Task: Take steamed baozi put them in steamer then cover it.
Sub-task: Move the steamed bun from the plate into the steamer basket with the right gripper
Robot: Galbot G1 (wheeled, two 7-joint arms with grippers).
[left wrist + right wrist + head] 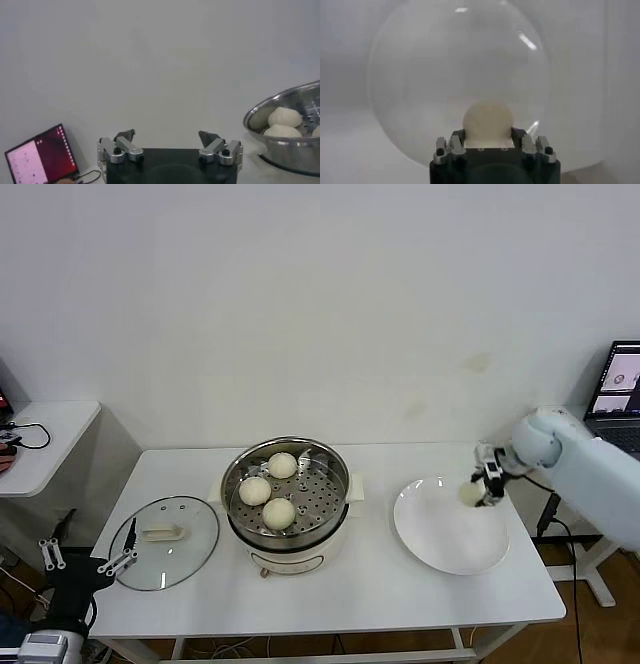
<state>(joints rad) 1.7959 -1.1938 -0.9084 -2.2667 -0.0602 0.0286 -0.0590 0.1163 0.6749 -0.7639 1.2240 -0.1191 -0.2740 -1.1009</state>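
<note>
Three steamed baozi [277, 490] lie on the steel perforated tray of the steamer [335, 465], a cream-white pot at the table's middle. A fourth baozi [487, 120] sits between the fingers of my right gripper [478, 493], which is shut on it just above the right part of the white plate [440, 549]. The cover [165, 542], a clear glass lid with a cream handle, lies flat on the table left of the steamer. My left gripper [167, 141] waits open and empty, raised, at the table's front left corner, apart from the lid.
A laptop [622, 392] stands on a side table at the far right, with cables hanging below it. A second small table [45, 439] with black cables stands at the left. The steamer's rim [290, 122] shows to the side in the left wrist view.
</note>
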